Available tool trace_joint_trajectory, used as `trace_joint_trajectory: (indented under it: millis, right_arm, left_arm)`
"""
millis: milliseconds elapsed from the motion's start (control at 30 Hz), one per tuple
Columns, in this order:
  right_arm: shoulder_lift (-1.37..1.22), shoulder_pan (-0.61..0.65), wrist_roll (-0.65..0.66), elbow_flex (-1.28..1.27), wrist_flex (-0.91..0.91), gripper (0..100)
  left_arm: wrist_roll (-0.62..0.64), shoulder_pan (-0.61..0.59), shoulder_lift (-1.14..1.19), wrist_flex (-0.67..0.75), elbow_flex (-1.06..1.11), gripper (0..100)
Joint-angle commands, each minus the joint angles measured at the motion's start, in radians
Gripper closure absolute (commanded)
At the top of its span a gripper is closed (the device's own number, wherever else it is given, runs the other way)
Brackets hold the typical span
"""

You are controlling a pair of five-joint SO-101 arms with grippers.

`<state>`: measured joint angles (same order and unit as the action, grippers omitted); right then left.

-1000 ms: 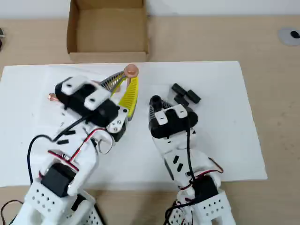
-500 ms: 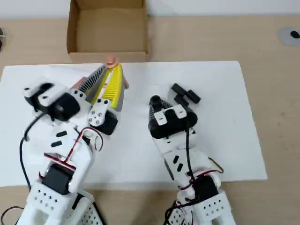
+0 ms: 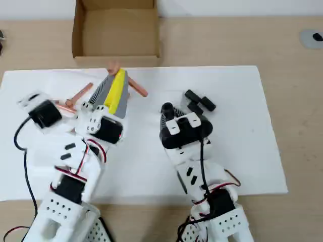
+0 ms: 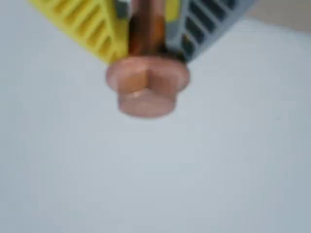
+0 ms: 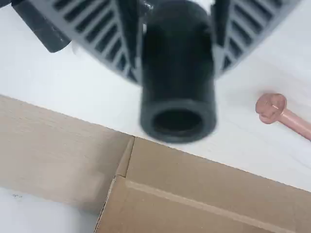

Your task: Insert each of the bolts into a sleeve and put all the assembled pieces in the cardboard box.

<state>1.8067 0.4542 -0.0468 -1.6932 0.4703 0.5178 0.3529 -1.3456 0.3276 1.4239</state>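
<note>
A copper-coloured metal bolt [image 4: 147, 92] is pinched in the yellow and grey left gripper [image 3: 115, 74] — the left wrist view shows its wide head poking past the tips. The right gripper [image 5: 178, 73] squeezes a short black plastic sleeve [image 5: 178, 104]; the right wrist view shows its open hole. From above, the brown cardboard box [image 3: 78, 35] lies at 12 o'clock from the held bolt. Loose copper bolts [image 3: 137, 89] lie on the white paper sheet [image 3: 242, 151] — spare black sleeves [image 3: 200, 101] rest at 2 o'clock from the right gripper.
</note>
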Motion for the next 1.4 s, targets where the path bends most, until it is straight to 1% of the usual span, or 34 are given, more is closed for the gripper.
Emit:
trace_joint_trajectory:
  millis: [0, 100, 200, 267, 367, 433, 500, 633, 800, 967, 1033, 1067, 1200, 1367]
  right_arm:
    - [0.074, -0.001, 0.008, 0.031, -0.002, 98.7]
    - [0.074, -0.001, 0.008, 0.033, -0.002, 98.7]
    - [0.074, -0.001, 0.008, 0.033, -0.002, 98.7]
    - [0.074, -0.001, 0.008, 0.033, 0.0, 98.7]
    - [0.074, -0.001, 0.008, 0.033, 0.0, 98.7]
    - [0.074, -0.001, 0.008, 0.033, 0.0, 98.7]
    - [0.074, -0.001, 0.008, 0.033, 0.0, 98.7]
    - [0.074, 0.001, 0.008, 0.033, 0.0, 98.7]
    - [0.074, 0.001, 0.008, 0.031, 0.002, 98.7]
    - [0.074, 0.001, 0.008, 0.031, 0.005, 98.7]
    - [0.074, 0.001, 0.008, 0.033, 0.005, 98.7]
    - [0.074, 0.001, 0.008, 0.033, 0.005, 98.7]
    - [0.074, 0.001, 0.008, 0.035, 0.005, 98.7]
    - [0.074, 0.002, 0.008, 0.035, 0.006, 98.7]
  left_arm:
    - [0.008, 0.008, -0.012, 0.195, 0.107, 99]
    - [0.002, 0.058, -0.015, 0.293, 0.158, 99]
    - [0.0, 0.078, -0.01, 0.269, 0.14, 99]
    - [0.0, 0.084, -0.008, 0.192, 0.095, 99]
    - [-0.002, 0.086, -0.007, 0.012, 0.009, 99]
    - [-0.049, 0.086, -0.007, -0.101, -0.035, 99]
    - [-0.101, 0.087, -0.007, -0.17, -0.051, 99]
    - [-0.112, 0.094, -0.007, -0.173, -0.055, 99]
    - [-0.112, 0.172, -0.007, -0.17, -0.057, 99]
    - [-0.114, 0.193, -0.007, -0.035, -0.035, 99]
    - [-0.115, 0.192, -0.005, -0.011, -0.031, 99]
    - [-0.126, 0.19, -0.005, -0.011, -0.029, 99]
    - [-0.247, 0.193, -0.005, 0.008, -0.017, 99]
    - [-0.269, 0.196, -0.005, 0.018, -0.003, 99]
